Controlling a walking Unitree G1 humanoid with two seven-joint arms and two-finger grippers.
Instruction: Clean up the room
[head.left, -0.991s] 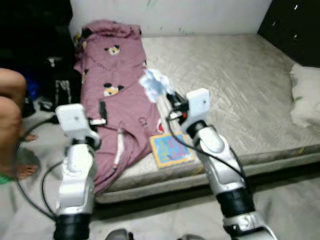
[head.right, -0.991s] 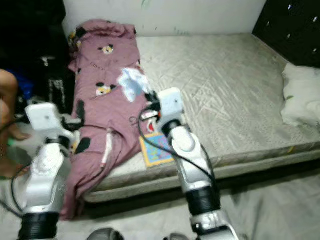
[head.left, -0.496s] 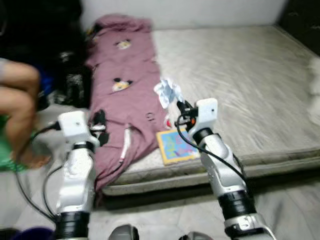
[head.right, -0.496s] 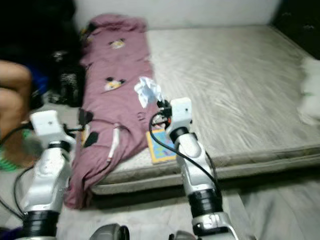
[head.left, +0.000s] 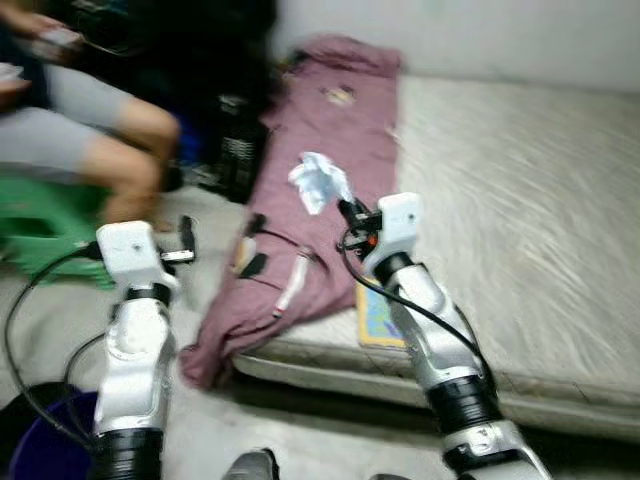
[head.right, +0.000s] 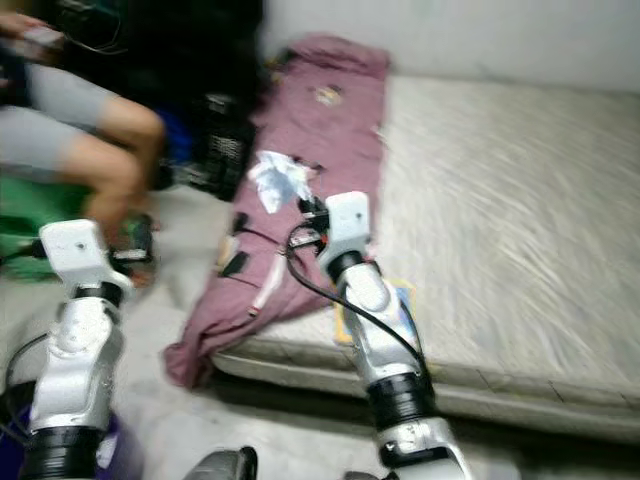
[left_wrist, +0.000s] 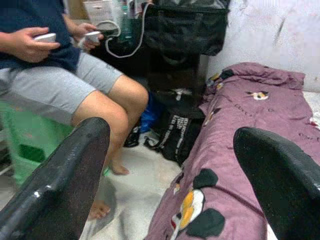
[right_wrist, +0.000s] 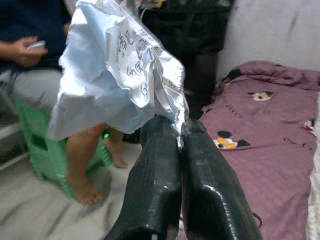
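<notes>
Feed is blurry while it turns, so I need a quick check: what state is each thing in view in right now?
Right gripper: jaws shut on the wrapper, raised in front of the bed.
Wrapper: crumpled, pinched at its edge.
Left gripper: jaws open, holding nothing.
Purple blanket: spread along the mattress, one end hanging to the floor.
Book: closed, flat at the mattress edge.
Person: seated on a green stool.

We face a low bare mattress against a pale wall, with grey floor beside it and a green stool at our left.
</notes>
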